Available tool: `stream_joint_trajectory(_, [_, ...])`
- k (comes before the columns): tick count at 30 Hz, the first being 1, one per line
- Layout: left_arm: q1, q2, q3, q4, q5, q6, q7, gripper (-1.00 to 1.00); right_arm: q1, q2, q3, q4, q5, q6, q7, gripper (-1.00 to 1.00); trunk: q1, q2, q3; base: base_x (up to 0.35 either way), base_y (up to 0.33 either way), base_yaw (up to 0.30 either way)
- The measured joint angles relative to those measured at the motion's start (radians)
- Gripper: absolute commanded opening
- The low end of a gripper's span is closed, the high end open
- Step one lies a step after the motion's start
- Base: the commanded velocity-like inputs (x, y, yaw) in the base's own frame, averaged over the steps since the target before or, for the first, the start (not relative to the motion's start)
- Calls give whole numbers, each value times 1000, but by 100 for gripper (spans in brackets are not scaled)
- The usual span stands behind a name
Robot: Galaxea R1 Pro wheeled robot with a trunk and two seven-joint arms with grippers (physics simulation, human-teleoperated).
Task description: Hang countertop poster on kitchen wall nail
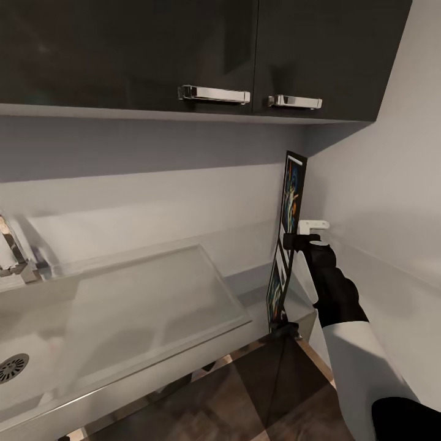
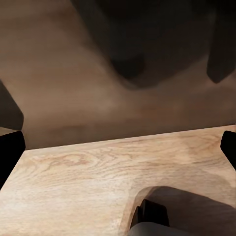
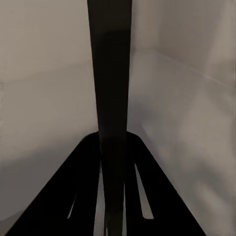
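Observation:
I see the poster [image 1: 288,239] nearly edge-on, standing upright beside the right-hand wall, with a sliver of its colourful print and black frame showing. My right gripper [image 1: 298,242] is shut on its edge about halfway up. In the right wrist view the poster [image 3: 110,73] is a dark vertical strip clamped between the black fingers [image 3: 73,191]. Its lower end hangs by the front corner of the grey kitchen countertop [image 1: 260,297]; I cannot tell whether they touch. My left gripper [image 2: 118,147] is open over a wooden floor, nothing between its fingertips [image 2: 10,152]. The wall nails are out of view.
Dark upper cabinets [image 1: 184,49] with chrome handles [image 1: 214,94] hang overhead. The steel sink [image 1: 122,380] with drain [image 1: 12,367] and tap [image 1: 15,254] lies to the left. A plain pale wall [image 1: 380,184] rises close on the right of my arm.

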Motion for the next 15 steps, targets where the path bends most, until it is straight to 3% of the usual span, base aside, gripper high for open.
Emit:
stream_joint_trajectory(6, [0,0,-2,-68,1,0,-4,100,0,2,3,-7,0,2,-1,-100,0,0,0,-190,0,0])
stream_joint_trajectory(10, [-1,0,-2,-69,-5,-4,-2,100,0,2,3,-7,0,2,-1,-100,0,0,0,-87,0,0])
stream_joint_trajectory(15, [-1,0,-2,-69,-5,-4,-2,100,0,2,2,-7,0,2,-1,-100,1,0,0,-243,0,0])
